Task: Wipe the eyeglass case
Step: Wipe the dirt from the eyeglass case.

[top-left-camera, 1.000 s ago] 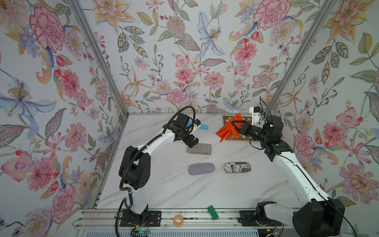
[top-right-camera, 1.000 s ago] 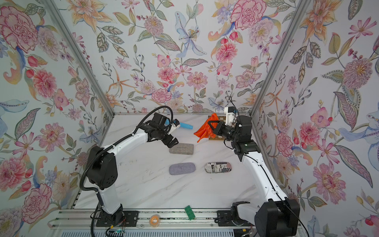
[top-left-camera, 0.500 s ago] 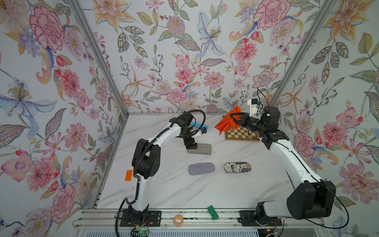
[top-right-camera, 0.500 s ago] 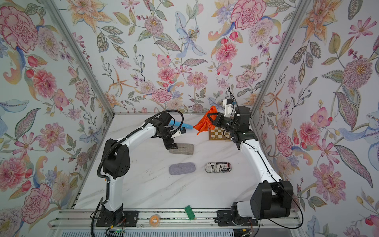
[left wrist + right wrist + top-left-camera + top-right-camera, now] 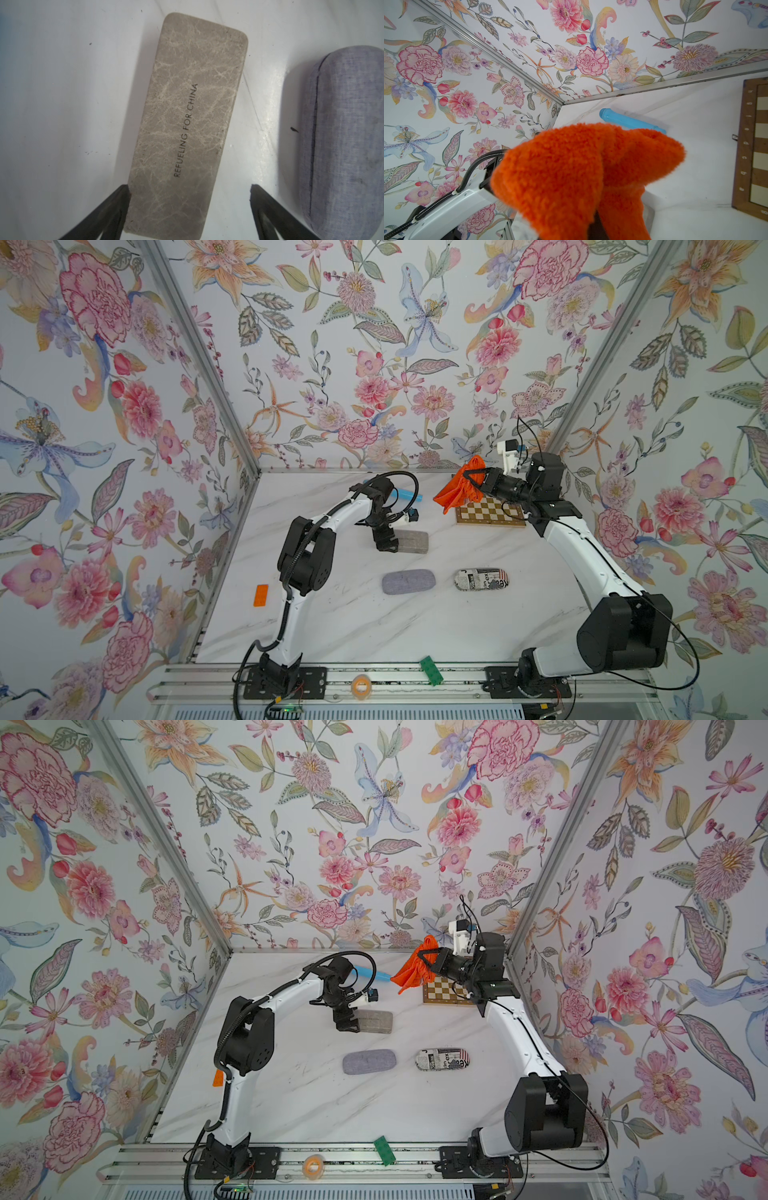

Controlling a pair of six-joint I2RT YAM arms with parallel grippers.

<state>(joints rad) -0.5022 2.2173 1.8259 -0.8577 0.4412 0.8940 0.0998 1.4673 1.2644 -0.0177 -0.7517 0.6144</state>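
A grey-brown eyeglass case (image 5: pixel 187 116) printed "REFUELING FOR CHINA" lies flat on the white marble table, seen in both top views (image 5: pixel 411 541) (image 5: pixel 376 1021). My left gripper (image 5: pixel 189 187) is open and straddles the case's left end (image 5: pixel 384 542). One fingertip (image 5: pixel 122 193) touches the case's edge; the other stands apart from it. At the back right my right gripper (image 5: pixel 473 481) is shut on a fluffy orange cloth (image 5: pixel 455 493) (image 5: pixel 571 176), held in the air over a chessboard. The cloth hides the right jaws in the wrist view.
A purple-grey fabric case (image 5: pixel 408 581) (image 5: pixel 342 145) and a newspaper-print case (image 5: pixel 481 579) lie nearer the front. A chessboard (image 5: pixel 490 512) and a blue tube (image 5: pixel 409 494) sit at the back. An orange block (image 5: pixel 260 595), green block (image 5: pixel 431 670) and tape roll (image 5: pixel 360 685) lie near the edges.
My left gripper came almost straight down to the grey-brown case's left end. My right gripper moved the orange cloth slightly back.
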